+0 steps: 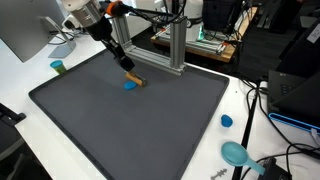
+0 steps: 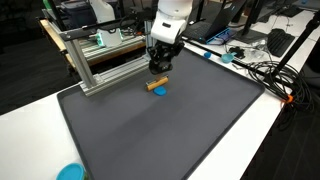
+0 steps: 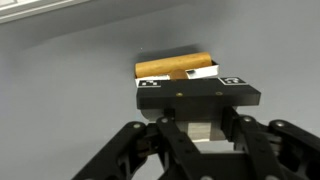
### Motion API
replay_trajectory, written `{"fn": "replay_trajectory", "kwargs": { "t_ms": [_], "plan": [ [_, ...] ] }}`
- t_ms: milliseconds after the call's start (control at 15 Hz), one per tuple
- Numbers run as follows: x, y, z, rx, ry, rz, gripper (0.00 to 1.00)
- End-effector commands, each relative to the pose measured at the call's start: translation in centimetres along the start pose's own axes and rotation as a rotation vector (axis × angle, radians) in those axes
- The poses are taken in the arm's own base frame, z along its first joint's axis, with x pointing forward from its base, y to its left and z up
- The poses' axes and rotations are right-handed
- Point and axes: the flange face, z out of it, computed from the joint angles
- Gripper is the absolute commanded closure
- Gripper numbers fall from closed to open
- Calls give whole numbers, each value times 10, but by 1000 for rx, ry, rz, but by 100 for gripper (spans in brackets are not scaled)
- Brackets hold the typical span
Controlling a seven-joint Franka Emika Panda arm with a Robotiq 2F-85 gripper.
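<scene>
My gripper (image 1: 126, 64) holds a small wooden roller above the dark grey mat (image 1: 150, 125), with a blue piece (image 1: 130, 86) below it. Both exterior views show this; there too the gripper (image 2: 158, 68) is over the wooden roller (image 2: 154, 84) and the blue piece (image 2: 161, 91). In the wrist view the wooden roller (image 3: 175, 67) lies just beyond the gripper body, and a pale piece (image 3: 197, 128) shows between the fingers (image 3: 198, 135).
A metal frame (image 1: 170, 45) stands at the mat's far edge, close behind the gripper. A small blue lump (image 1: 227, 121) and a teal scoop (image 1: 236, 153) sit on the white table beside the mat. A green cup (image 1: 58, 67) stands near a monitor. Cables lie along one side (image 2: 265, 72).
</scene>
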Motion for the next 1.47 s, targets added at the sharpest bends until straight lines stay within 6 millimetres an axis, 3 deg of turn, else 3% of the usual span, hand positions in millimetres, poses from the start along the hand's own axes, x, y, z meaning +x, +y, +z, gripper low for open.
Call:
{"fn": "replay_trajectory", "kwargs": {
  "t_ms": [0,200,467,600,933,1400],
  "plan": [
    [4,7,27,27,-48,32,78],
    [4,7,12,17,-15,64,78],
    [-5,11,-36,21,118,81,78],
    [-6,12,-50,-5,159,73,78],
    [-10,6,-43,-38,141,47,78],
    [-51,-11,-46,-12,233,55,78]
  ]
}}
